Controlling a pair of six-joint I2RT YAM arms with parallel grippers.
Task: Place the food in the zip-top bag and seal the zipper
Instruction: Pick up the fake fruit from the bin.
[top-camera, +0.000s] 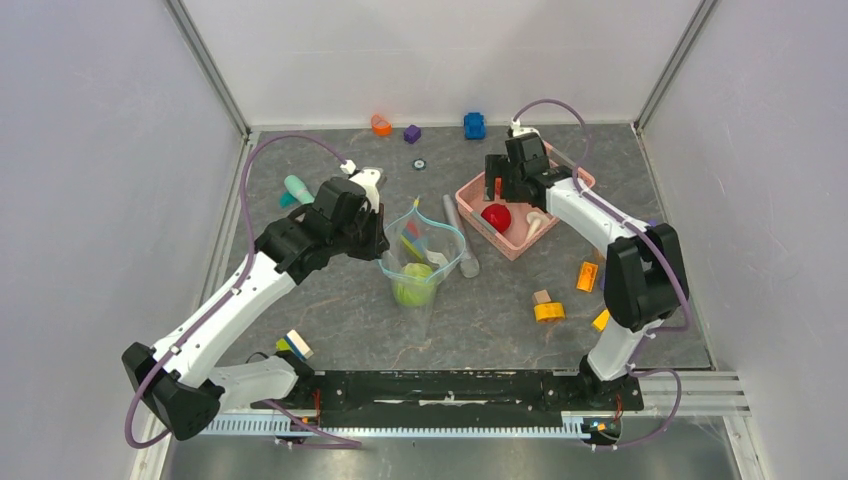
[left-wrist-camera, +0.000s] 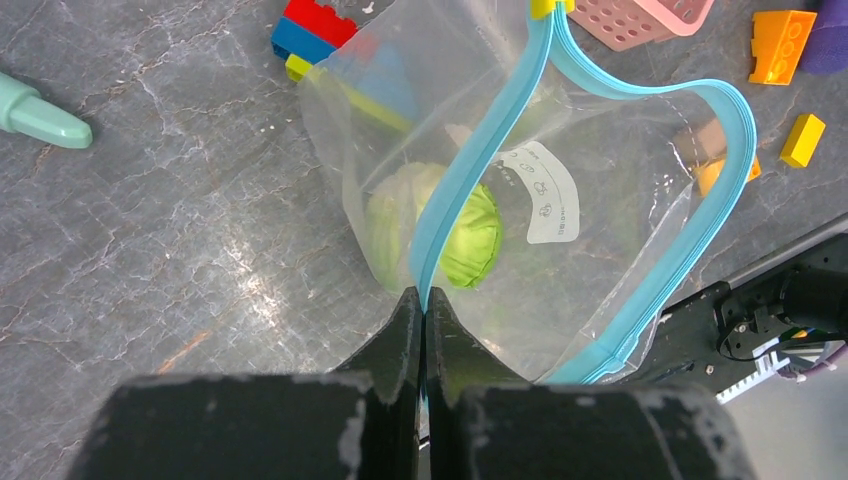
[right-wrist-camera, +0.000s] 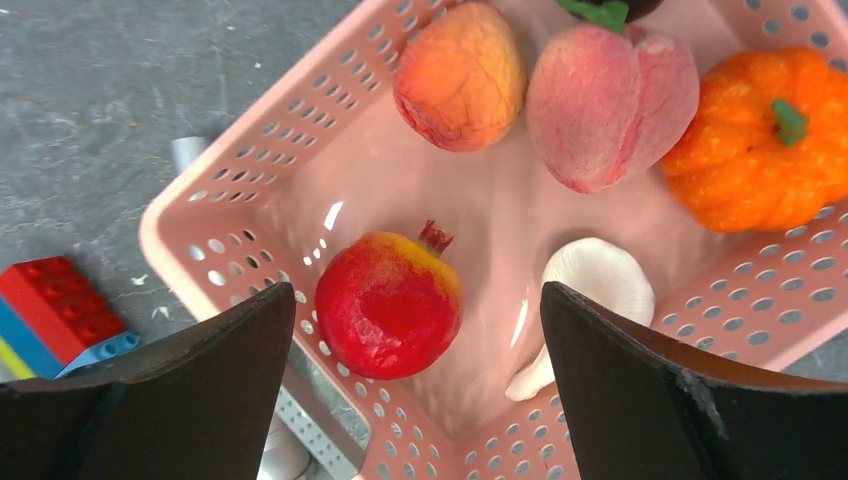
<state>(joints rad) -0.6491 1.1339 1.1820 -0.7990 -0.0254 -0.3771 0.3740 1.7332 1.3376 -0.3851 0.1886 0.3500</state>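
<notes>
The clear zip-top bag (top-camera: 432, 243) stands with its mouth held wide, a green ball (left-wrist-camera: 462, 228) inside it. My left gripper (left-wrist-camera: 422, 296) is shut on the teal zipper (left-wrist-camera: 478, 152) at the bag's near rim; from above this gripper (top-camera: 382, 243) is at the bag's left edge. My right gripper (right-wrist-camera: 418, 292) hangs open over the pink basket (right-wrist-camera: 200, 240), apart from the food. A red fruit (right-wrist-camera: 388, 305) lies between its fingers, a white mushroom piece (right-wrist-camera: 592, 285) by the right finger. An orange-yellow fruit (right-wrist-camera: 460, 75), a pink peach (right-wrist-camera: 610, 105) and an orange pumpkin (right-wrist-camera: 765, 140) lie farther in.
A grey tube (top-camera: 461, 238) lies between bag and basket (top-camera: 470, 205). Building blocks sit at the back (top-camera: 474, 125), at the right (top-camera: 548, 311) and beside the bag (left-wrist-camera: 312, 28). A mint-green stick (top-camera: 297, 188) lies left of the left arm.
</notes>
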